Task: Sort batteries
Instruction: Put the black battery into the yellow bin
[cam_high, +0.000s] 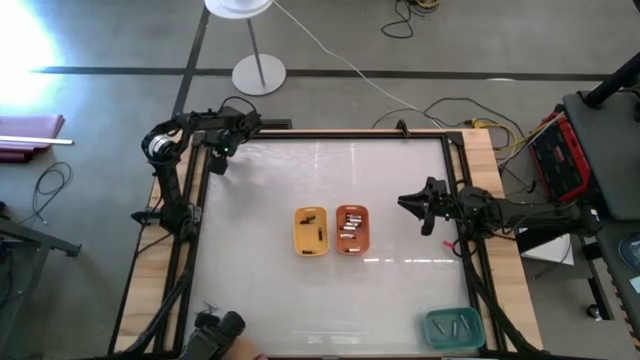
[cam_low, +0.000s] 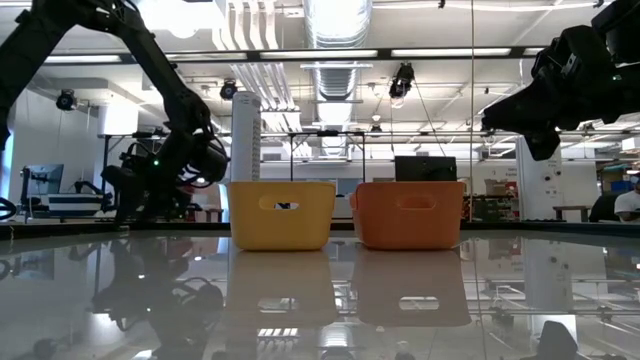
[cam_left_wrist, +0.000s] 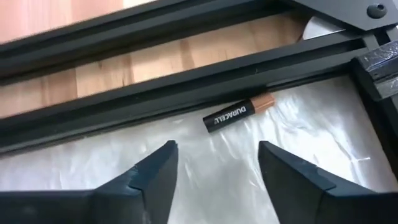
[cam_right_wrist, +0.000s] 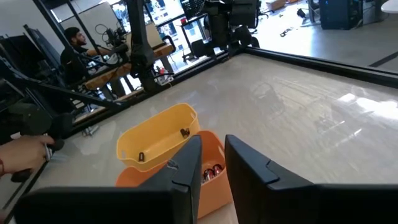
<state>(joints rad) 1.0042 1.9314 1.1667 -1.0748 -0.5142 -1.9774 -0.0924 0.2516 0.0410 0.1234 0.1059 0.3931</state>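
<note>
Your left pincer (cam_left_wrist: 214, 168) hangs open above a black battery (cam_left_wrist: 239, 113) against the surface's frame (cam_left_wrist: 186, 87); lower squarely, fingers straddling it, avoiding the rail

Table (cam_high: 260, 290): yellow tray (cam_high: 311, 231), orange tray (cam_high: 352, 229), teal tray (cam_high: 454, 327), battery (cam_left_wrist: 239, 114).

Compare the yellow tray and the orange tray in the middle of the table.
The yellow tray holds only a few dark batteries, while the orange tray holds a denser cluster of silvery ones. The yellow tray sits nearer the left gripper, the orange tray nearer the right gripper. Both are small rectangular tubs, standing upright side by side, much alike in size.
</note>
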